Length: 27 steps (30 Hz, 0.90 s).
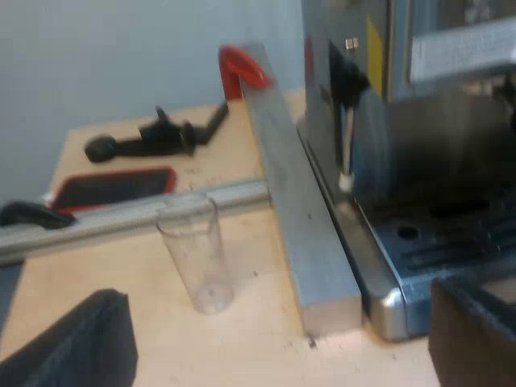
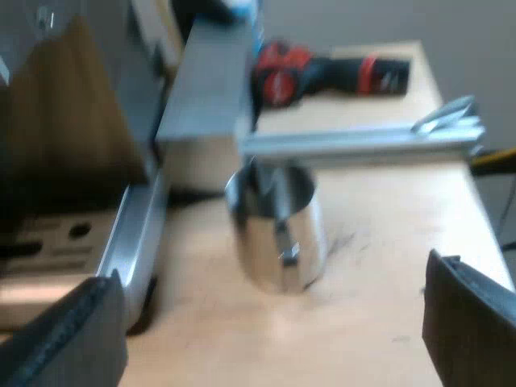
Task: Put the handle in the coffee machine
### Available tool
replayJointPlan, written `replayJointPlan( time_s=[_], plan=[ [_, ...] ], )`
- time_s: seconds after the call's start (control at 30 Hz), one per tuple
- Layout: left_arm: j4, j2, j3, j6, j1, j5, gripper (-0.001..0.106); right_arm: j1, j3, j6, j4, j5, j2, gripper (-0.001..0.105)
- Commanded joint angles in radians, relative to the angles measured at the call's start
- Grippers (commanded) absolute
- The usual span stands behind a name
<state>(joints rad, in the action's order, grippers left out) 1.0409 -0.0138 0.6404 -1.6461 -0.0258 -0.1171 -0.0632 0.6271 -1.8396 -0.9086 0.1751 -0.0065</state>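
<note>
left gripper spread | right gripper spread | espresso machine yellow label unreadable

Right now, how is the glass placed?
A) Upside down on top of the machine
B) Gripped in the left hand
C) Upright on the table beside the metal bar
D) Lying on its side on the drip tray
C: the glass stands upright on the table next to the bar, with the open left hand apart from it.
</note>
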Motion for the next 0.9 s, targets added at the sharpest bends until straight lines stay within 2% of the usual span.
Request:
replayJointPlan(
  time_s=[0.03,0.23,0.3,0.5,0.63,0.9],
  plan=[
    [-0.012,-0.139,-0.03,-0.017,0.011,0.011,0.075,-0.003,-0.025,-0.005,0.007,0.047,-0.046,0.077],
    [-0.004,-0.139,-0.066,-0.017,0.023,0.011,0.075,-0.003,-0.067,-0.005,0.005,0.047,-0.046,0.077],
    [0.006,-0.139,-0.111,-0.017,0.03,0.011,0.075,-0.003,-0.084,-0.005,0.003,0.047,-0.046,0.077],
    [0.0,-0.139,-0.114,-0.014,0.031,0.009,0.075,-0.003,-0.121,-0.005,-0.086,0.045,-0.044,0.077],
    [0.0,-0.139,-0.114,-0.014,0.031,0.009,0.075,-0.003,-0.122,-0.005,-0.079,0.012,-0.044,0.077],
    [0.0,-0.139,-0.114,-0.014,0.031,0.009,0.075,-0.003,-0.122,-0.005,-0.077,0.009,-0.044,0.077]
  ],
)
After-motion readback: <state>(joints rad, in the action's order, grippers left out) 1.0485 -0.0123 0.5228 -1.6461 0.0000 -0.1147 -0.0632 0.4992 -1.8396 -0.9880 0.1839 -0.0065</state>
